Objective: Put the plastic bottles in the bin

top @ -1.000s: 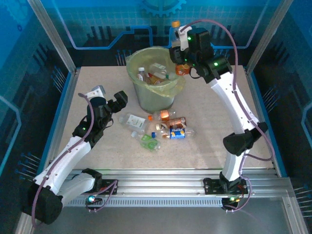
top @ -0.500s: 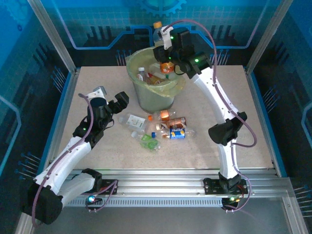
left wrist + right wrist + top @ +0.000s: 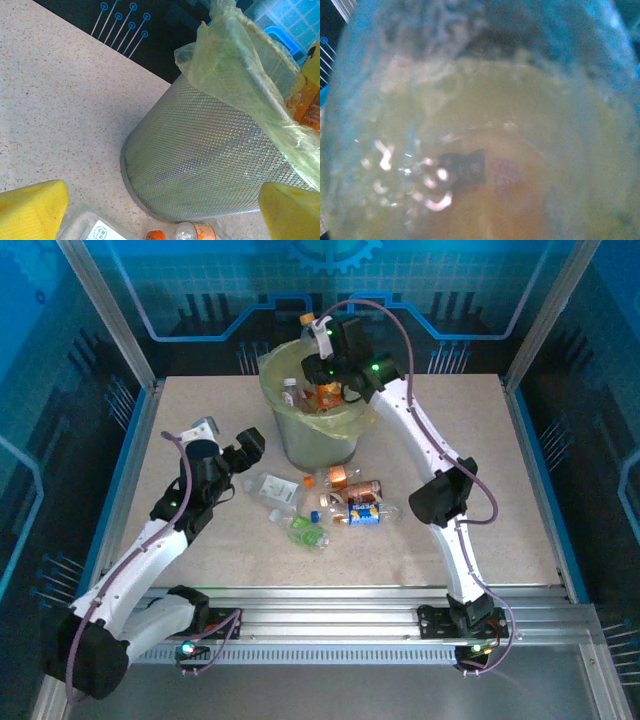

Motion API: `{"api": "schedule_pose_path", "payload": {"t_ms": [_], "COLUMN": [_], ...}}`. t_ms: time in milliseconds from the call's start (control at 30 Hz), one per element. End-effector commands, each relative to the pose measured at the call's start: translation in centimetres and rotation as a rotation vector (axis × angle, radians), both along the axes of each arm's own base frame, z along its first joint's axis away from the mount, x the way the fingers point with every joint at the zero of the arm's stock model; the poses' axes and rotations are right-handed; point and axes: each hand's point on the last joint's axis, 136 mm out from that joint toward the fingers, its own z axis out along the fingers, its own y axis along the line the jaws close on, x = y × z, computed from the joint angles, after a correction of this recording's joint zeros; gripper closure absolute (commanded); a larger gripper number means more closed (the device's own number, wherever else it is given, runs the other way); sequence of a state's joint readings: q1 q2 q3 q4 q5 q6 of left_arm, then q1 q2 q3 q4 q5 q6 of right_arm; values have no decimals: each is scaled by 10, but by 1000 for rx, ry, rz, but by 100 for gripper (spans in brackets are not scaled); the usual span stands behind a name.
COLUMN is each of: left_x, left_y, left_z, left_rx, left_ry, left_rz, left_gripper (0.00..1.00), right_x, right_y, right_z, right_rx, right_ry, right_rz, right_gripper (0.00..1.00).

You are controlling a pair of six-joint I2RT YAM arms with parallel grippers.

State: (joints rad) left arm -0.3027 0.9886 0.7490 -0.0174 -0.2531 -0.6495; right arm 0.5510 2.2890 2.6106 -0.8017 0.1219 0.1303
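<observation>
Well, my right end effector (image 3: 323, 368) is out over the far side of the bin (image 3: 312, 448), and it is closed tight on an orange-label bottle (image 3: 328, 393). The bottle stands about upright in the grip, with its orange cap (image 3: 307, 318) on top and its lower end over the open mouth of the bin. In the right wrist view that bottle (image 3: 480, 150) is so close that it is all blur, with a bit of orange low down.

The bin stands on the far middle of the tabletop (image 3: 170, 420). A yellow-green bag (image 3: 355, 418) lines it and folds over the rim. A few bottles (image 3: 293, 390) lie inside.

My left end effector (image 3: 243, 454) is wide open and holds nothing. It sits well above the tabletop, just left of the bin. In the left wrist view I see its two yellow fingers (image 3: 31, 210) in the bottom corners, far apart, with the grey mesh wall of the bin (image 3: 200, 160) between them.

More bottles lie in a small heap (image 3: 335, 502) on the tabletop, just on the near side of the bin. There is a clear bottle (image 3: 272, 487) on the left, a blue-label bottle (image 3: 363, 514) on the right, and a green bottle (image 3: 307, 532) nearest to me.
</observation>
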Motion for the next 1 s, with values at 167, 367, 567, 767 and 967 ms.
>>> {"api": "schedule_pose_path", "payload": {"t_ms": [167, 367, 567, 767, 967], "left_x": [2, 2, 2, 3, 3], "left_y": [-1, 0, 0, 0, 0], "left_z": [-1, -1, -1, 1, 3], "left_rx": [-15, -10, -12, -4, -2], "left_ry": [-5, -6, -5, -7, -10], "left_rz": [-7, -3, -4, -6, -5], "left_gripper": [1, 1, 1, 1, 1], "right_x": [-11, -18, -24, -23, -30], "right_y": [12, 19, 37, 43, 44], "right_z": [-21, -36, -36, -48, -39], "right_rx": [1, 30, 118, 146, 165], "right_ry": [74, 146, 179, 216, 223], "right_rz": [24, 39, 97, 91, 101], "right_gripper": [49, 45, 46, 34, 23]}}
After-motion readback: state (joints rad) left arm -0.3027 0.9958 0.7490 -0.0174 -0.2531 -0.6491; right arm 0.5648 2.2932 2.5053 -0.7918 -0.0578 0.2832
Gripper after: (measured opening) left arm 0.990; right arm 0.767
